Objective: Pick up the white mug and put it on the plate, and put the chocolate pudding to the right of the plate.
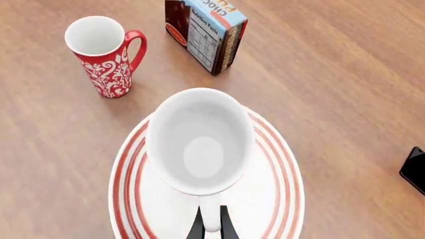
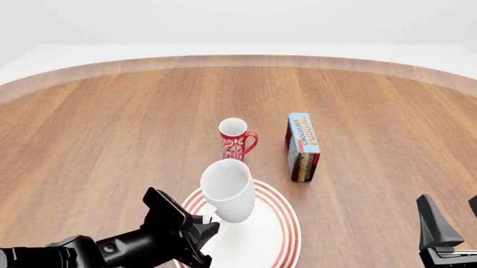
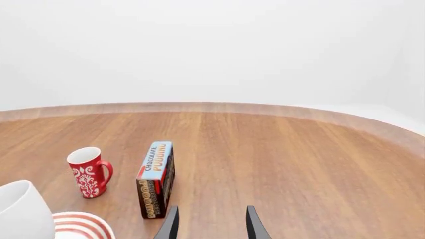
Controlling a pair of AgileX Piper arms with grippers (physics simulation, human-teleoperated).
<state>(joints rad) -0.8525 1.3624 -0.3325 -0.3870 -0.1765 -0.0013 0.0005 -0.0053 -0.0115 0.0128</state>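
The left tool (image 2: 211, 228) comes in low at the near edge of the plate (image 2: 283, 234), and its two dark fingers (image 1: 227, 226) are clenched on the white mug (image 2: 228, 188) by its handle. The mug sits right ahead of that tool, mouth wide open to the wrist camera, tipped a little toward the arm. It is over the plate's far part, hiding the red rings on that side; whether its base touches the plate or hangs just above, I cannot tell from here.

Beyond the plate, on the far side, the red mug (image 2: 236, 139) stands upright on the tabletop (image 2: 111, 123), handle pointing toward the carton. The chocolate pudding (image 2: 303, 147) stands on its long edge beyond the plate and to its right, blue lettered face up, just beside the red mug and clear of the plate's rim.

The right tool (image 3: 211, 221) waits well to the right of the plate, near the tabletop's near edge. Its fingers (image 3: 169, 225) are spread apart with nothing between them, and the pudding carton lies ahead of it and off to its left, well apart.
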